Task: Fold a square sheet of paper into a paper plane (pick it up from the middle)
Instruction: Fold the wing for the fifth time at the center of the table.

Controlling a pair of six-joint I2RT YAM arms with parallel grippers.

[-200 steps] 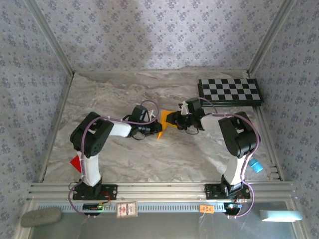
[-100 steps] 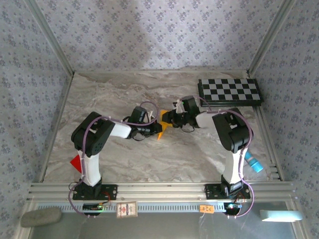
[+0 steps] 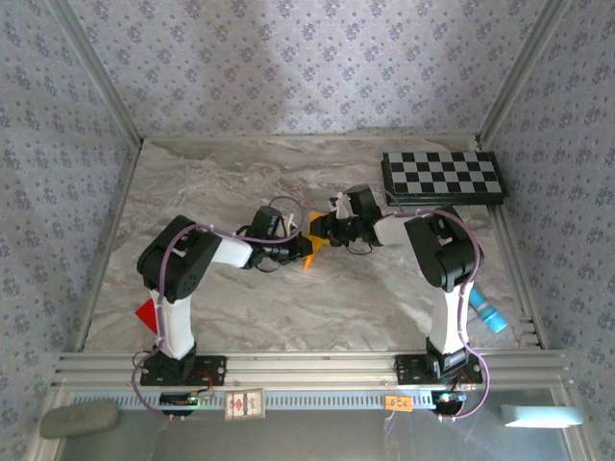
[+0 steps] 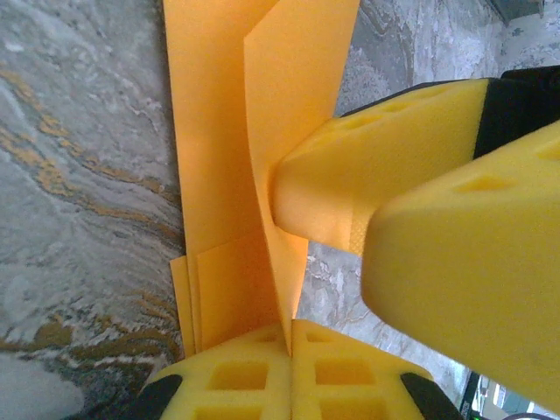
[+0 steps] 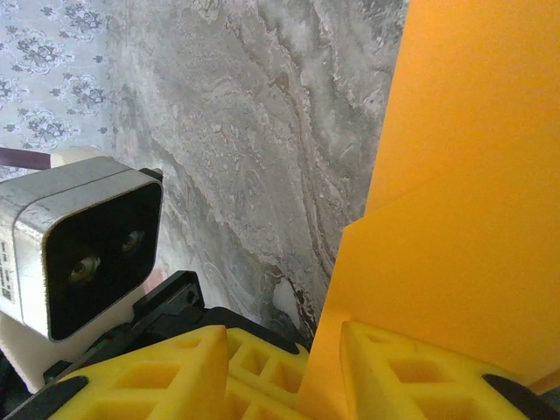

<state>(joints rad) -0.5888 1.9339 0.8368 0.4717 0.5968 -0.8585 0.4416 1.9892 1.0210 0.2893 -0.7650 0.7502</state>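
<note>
The square sheet of paper [image 3: 314, 227] is orange-yellow, partly folded, and stands up off the marble table [image 3: 221, 182] near the middle. My left gripper [image 3: 299, 249] comes in from the left and is shut on the sheet's lower edge; in the left wrist view its pads [image 4: 262, 372] pinch an upright flap of the paper [image 4: 219, 131]. My right gripper [image 3: 324, 233] meets it from the right with its jaws apart. In the right wrist view the paper [image 5: 472, 175] stands between the right gripper's [image 5: 280, 337] fingers, against the right-hand one. One right finger [image 4: 350, 192] touches the flap.
A black-and-white checkerboard [image 3: 442, 176] lies at the back right. A small red triangular piece [image 3: 145, 313] sits by the left arm's base, and a blue object [image 3: 488, 317] by the right rail. Patterned walls enclose three sides. The left wrist camera [image 5: 87, 254] is close to the right gripper.
The right arm has swung left and its gripper has closed in on the paper, jaws narrowing slightly. The left gripper has kept still, holding the sheet.
</note>
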